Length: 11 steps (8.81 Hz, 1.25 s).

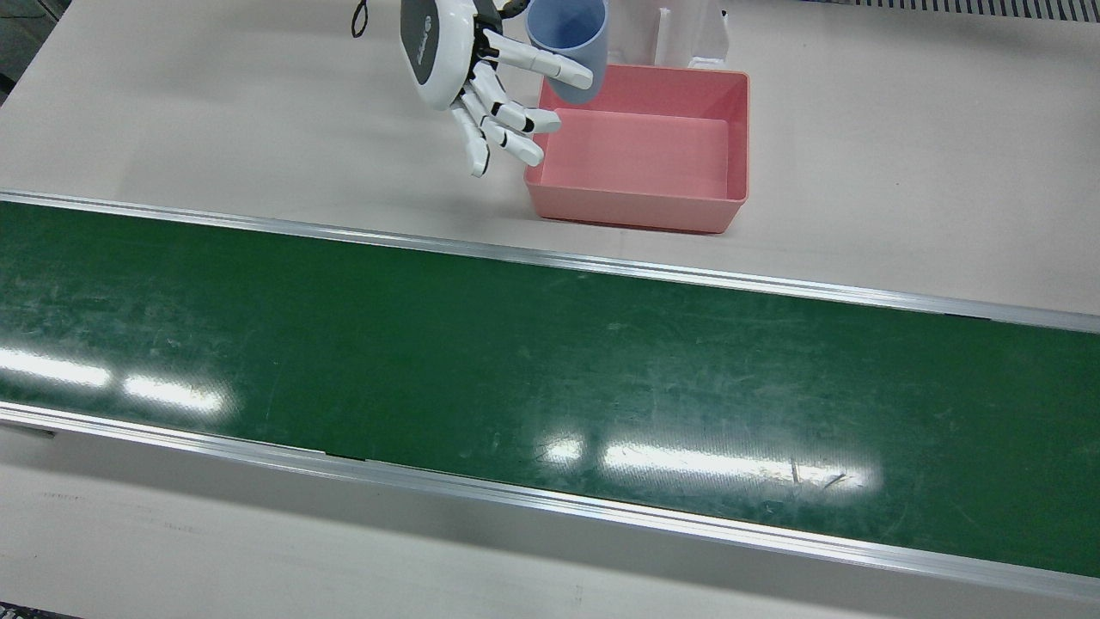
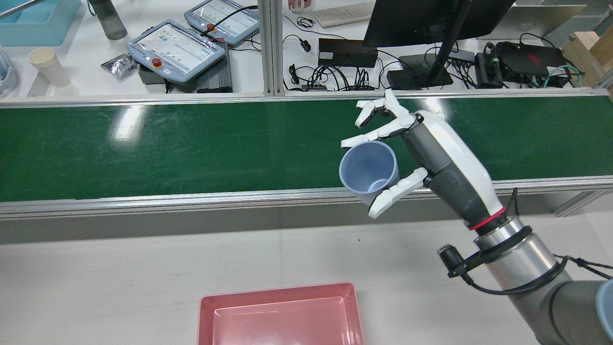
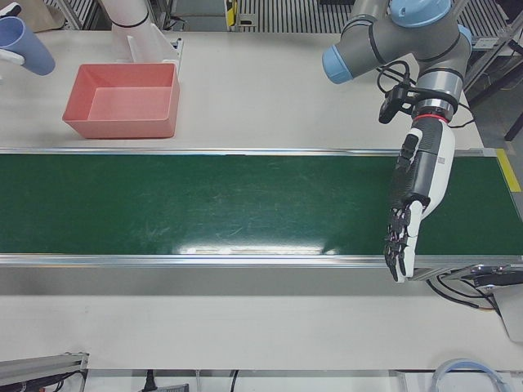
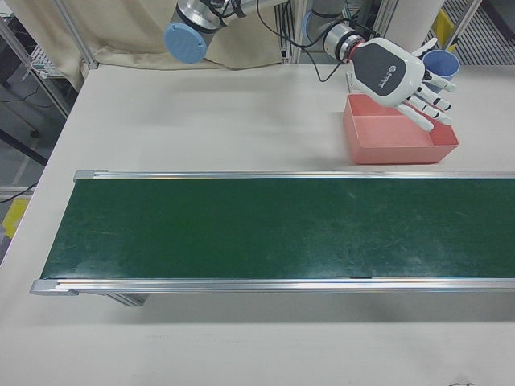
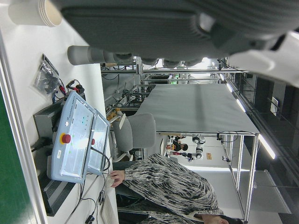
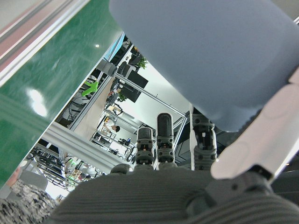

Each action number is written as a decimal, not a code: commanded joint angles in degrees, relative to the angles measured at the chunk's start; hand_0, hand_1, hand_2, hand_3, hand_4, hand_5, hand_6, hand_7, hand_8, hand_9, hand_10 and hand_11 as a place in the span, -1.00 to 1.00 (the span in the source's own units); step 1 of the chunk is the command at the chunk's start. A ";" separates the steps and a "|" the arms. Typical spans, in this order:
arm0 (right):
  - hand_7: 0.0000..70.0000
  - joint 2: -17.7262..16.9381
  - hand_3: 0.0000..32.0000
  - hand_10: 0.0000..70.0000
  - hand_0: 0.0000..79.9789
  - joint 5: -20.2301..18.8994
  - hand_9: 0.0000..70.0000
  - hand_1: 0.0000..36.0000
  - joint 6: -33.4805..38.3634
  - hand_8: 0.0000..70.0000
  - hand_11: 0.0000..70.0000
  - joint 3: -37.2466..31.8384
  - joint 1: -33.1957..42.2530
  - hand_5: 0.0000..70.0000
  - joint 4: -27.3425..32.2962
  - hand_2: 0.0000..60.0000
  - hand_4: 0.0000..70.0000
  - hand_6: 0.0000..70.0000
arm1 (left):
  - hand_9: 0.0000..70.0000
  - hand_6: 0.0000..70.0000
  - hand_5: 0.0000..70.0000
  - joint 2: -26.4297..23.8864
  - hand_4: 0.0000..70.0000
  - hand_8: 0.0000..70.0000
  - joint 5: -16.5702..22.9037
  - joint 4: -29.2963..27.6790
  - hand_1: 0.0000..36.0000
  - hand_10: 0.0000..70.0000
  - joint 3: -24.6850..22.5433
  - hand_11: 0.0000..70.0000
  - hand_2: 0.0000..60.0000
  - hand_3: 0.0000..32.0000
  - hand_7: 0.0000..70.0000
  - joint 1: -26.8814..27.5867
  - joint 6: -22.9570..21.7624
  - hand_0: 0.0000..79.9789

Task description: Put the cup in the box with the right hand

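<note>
A pale blue cup (image 1: 567,43) hangs tilted in the air, pinched between the thumb and one finger of my right hand (image 1: 468,77), whose other fingers spread out. In the front view the cup is over the back left corner of the empty pink box (image 1: 632,211). The rear view shows the cup (image 2: 368,170) and right hand (image 2: 431,153) high above the table, with the box (image 2: 206,316) at the bottom edge. The cup (image 6: 210,56) fills the upper right of the right hand view. My left hand (image 3: 409,212) hangs open, fingers pointing nearly level, at the far end of the belt.
A green conveyor belt (image 1: 550,378) with metal rails crosses the table in front of the box. A white bracket (image 1: 687,34) stands just behind the box. Beyond the belt, a desk carries teach pendants (image 2: 177,48), cables and a monitor; a person sits there (image 5: 163,182).
</note>
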 commanded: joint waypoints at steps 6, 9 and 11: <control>-0.86 -0.62 -1.00 -1.00 -0.64 4.64 -0.89 -1.00 -12.81 -0.92 -1.00 -4.84 -11.28 -1.00 19.73 -1.00 -0.58 -0.96 | -1.00 -1.00 -1.00 0.00 -1.00 -1.00 -0.02 -0.08 -1.00 -1.00 0.00 -1.00 -1.00 -1.00 -1.00 0.00 0.00 -1.00; -0.78 -8.60 -1.00 -1.00 -0.56 3.77 -0.86 -0.98 -3.71 -0.91 -1.00 1.66 2.03 -1.00 18.51 -0.92 -0.51 -0.94 | -1.00 -1.00 -1.00 0.00 -1.00 -1.00 0.06 -0.09 -1.00 -1.00 0.00 -1.00 -1.00 -1.00 -1.00 0.00 0.00 -1.00; -0.66 -11.79 -1.00 -1.00 -0.52 3.41 -0.87 -0.91 11.28 -0.94 -1.00 2.73 13.90 -1.00 7.07 -0.76 -0.39 -0.92 | -1.00 -1.00 -1.00 0.00 -1.00 -1.00 -0.02 -0.09 -1.00 -1.00 0.00 -1.00 -1.00 -1.00 -1.00 0.00 0.00 -1.00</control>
